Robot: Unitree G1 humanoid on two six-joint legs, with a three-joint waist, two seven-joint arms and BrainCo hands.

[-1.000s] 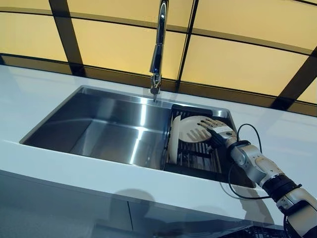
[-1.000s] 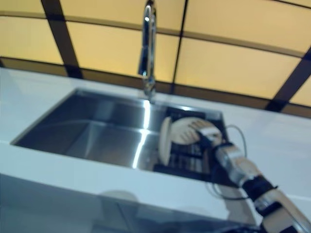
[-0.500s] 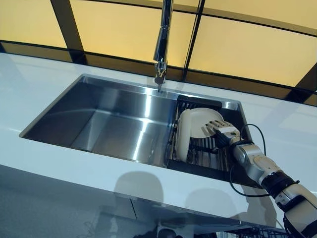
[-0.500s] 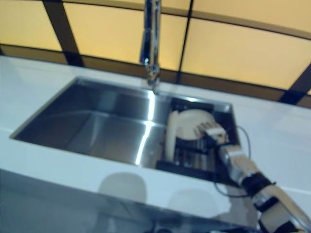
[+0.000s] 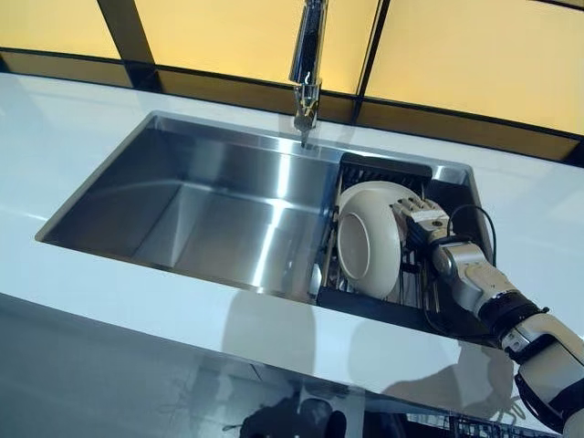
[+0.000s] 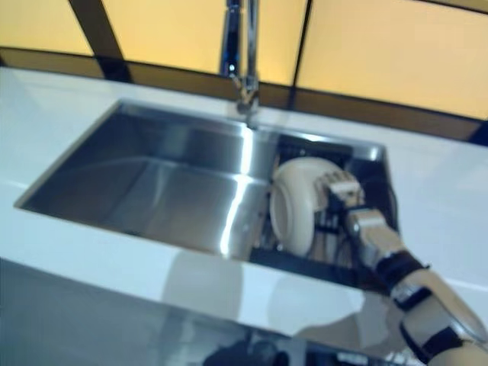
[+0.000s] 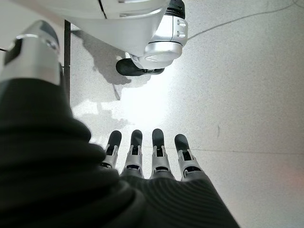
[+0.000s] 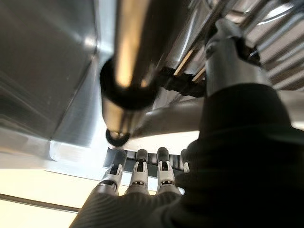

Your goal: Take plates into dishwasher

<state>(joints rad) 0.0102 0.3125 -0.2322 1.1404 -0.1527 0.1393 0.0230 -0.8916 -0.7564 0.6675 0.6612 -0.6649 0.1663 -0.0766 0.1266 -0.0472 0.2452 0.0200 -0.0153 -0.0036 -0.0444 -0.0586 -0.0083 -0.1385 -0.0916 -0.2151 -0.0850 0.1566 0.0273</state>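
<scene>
- The plate (image 5: 368, 240) stands on edge in the dark rack (image 5: 415, 294) at the right end of the sink (image 5: 210, 214), its underside turned toward the basin.
- The right hand (image 5: 422, 222) is at the plate's hollow side, near its upper rim. I cannot tell whether its fingers (image 5: 408, 208) have clamped on the plate yet.
- The left hand (image 7: 147, 156) hangs over the floor (image 7: 247, 85) with fingers straight and together, holding nothing.
- Progress: early, in my judgement. Whether the plate is gripped yet is unclear; it is not clear of the rack, and nothing shows in a dishwasher yet.
- Left to do: lift the plate out of the rack, carry it over the table (image 5: 73, 119) and set it in the dishwasher, of which only a wire corner may show at the lower right. I cannot tell whether a second plate sits behind this one.
- Around: the tap (image 5: 307, 55) rises just behind the sink, near the rack's back edge.
- In the way: the rack's bars (image 5: 412, 274) and the sink wall hem the plate in, so the lift likely needs to go upward first. The tap spout is close to that path.
</scene>
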